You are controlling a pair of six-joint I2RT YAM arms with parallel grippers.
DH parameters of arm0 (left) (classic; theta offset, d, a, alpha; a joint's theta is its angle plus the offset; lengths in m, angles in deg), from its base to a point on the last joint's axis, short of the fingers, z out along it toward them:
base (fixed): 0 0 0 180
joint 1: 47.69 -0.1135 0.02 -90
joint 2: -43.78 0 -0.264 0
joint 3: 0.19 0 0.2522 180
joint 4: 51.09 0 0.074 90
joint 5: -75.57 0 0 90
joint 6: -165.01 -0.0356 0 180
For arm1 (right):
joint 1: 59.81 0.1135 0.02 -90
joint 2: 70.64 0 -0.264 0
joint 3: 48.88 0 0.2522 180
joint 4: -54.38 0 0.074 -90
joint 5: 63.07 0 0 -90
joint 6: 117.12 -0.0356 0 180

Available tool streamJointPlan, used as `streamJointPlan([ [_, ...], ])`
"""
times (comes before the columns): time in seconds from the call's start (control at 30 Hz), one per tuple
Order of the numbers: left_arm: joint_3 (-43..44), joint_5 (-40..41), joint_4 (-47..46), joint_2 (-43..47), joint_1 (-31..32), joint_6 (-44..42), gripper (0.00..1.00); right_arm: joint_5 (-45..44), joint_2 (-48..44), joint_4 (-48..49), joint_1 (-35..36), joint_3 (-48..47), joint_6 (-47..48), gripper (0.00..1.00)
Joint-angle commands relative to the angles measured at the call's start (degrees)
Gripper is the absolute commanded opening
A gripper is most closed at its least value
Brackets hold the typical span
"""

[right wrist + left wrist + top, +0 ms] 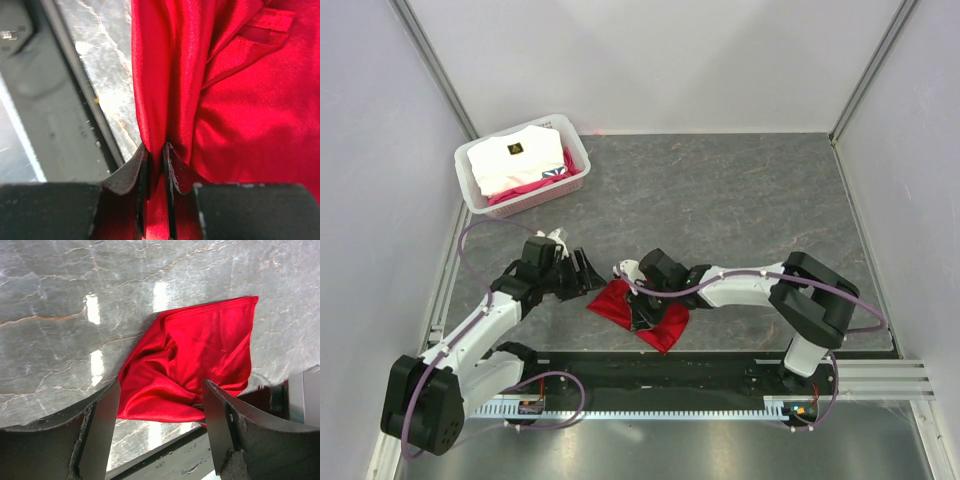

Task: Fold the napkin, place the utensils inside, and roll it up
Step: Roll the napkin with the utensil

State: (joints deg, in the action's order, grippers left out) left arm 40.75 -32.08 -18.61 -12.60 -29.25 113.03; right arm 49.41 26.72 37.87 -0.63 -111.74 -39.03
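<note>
The red napkin [655, 318] lies crumpled near the front edge of the table, between the two arms. My right gripper [642, 312] is shut on a fold of it; in the right wrist view the cloth [225, 100] runs up from between the closed fingers [155, 155]. My left gripper [582, 272] is open and empty just left of the napkin; in the left wrist view the napkin [195, 360] lies beyond and between the spread fingers [102, 425]. The wooden spoon is not in view.
A white basket [480, 195] with white and pink folded fabric stands at the back left. The black front rail [660, 375] runs just below the napkin. Grey walls enclose the table on three sides.
</note>
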Motion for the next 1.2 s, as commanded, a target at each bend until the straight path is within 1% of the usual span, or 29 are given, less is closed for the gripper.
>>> streamJointPlan([
  [0.0,-1.4,3.0,0.6,1.2,-0.2,-2.4,0.73,16.1,5.9,-1.1,-4.1,-1.2,2.1,0.13],
  [0.07,-1.6,2.3,-0.2,1.0,-0.2,-2.7,0.73,21.1,8.5,0.0,-7.0,-1.7,2.1,0.11],
  [0.23,-3.6,-1.5,-6.0,0.7,-0.1,-2.6,0.72,28.3,13.5,2.3,-12.6,-2.9,1.7,0.09],
  [0.27,-3.7,-1.4,-6.0,0.4,-0.1,-2.7,0.72,29.3,14.2,3.8,-13.2,-3.1,1.4,0.08],
  [0.4,-4.8,0.6,-5.4,-1.4,-0.1,-2.3,0.71,32.5,18.1,4.6,-16.1,-4.1,1.4,0.07],
  [0.57,-5.6,0.0,-5.2,-2.7,-0.1,-2.0,0.68,34.1,21.6,5.5,-17.7,-5.2,1.0,0.06],
  [0.7,-7.0,-0.2,-5.2,-1.1,-0.2,-1.8,0.69,34.1,23.9,5.6,-18.7,-6.0,0.7,0.06],
  [0.9,-8.7,-2.4,-7.1,-0.9,-0.1,0.3,0.69,31.1,24.9,5.6,-19.9,-6.2,-0.1,0.05],
  [0.97,-9.2,-2.9,-8.2,-1.7,-0.1,0.7,0.66,29.6,24.6,5.6,-20.0,-6.0,0.2,0.06],
  [1.1,-9.4,-2.4,-9.4,-5.0,-0.1,1.0,0.48,28.7,24.2,5.6,-20.0,-5.9,0.2,0.06],
  [1.17,-8.8,-2.1,-10.4,-6.6,-0.1,1.0,0.45,28.5,24.1,5.6,-20.0,-5.8,0.4,0.07],
])
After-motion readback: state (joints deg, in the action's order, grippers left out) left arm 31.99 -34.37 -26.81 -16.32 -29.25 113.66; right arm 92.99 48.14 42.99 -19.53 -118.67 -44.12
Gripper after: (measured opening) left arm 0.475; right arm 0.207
